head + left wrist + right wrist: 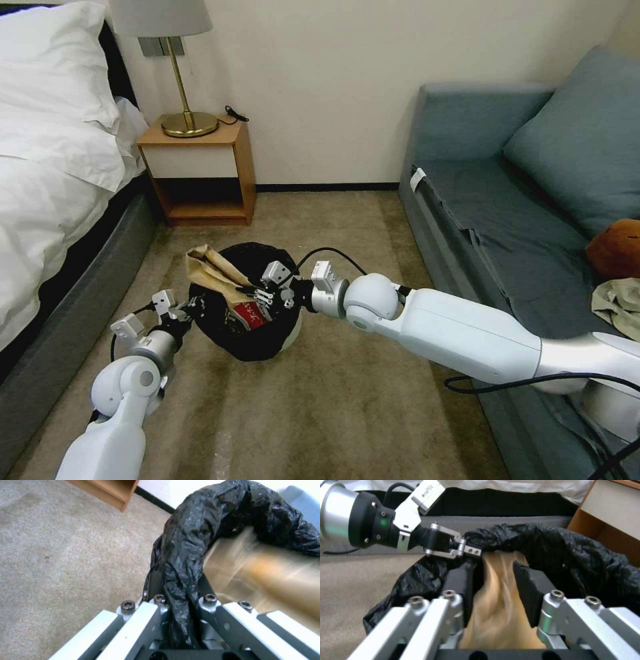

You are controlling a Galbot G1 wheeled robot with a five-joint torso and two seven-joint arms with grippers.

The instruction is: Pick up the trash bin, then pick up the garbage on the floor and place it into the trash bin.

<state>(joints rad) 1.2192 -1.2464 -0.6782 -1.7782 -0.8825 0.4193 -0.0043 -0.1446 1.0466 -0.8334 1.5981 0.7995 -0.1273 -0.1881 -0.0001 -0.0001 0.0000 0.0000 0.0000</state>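
I see the left gripper [190,308] with its fingers clamped on the rim of the trash bin [250,333], which sits on the floor [347,413]. My right gripper [257,293] is over the bin, fingers parted around the tan paper bag [210,267], which leans on the bin's rim.

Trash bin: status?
Left gripper shut on trash bin rim. Right gripper open around paper bag over bin. Nothing blocking.

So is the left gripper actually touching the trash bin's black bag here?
Touching. In the left wrist view the left gripper is shut on a bunched fold of the black bag at the trash bin's rim; the right wrist view shows the same pinch.
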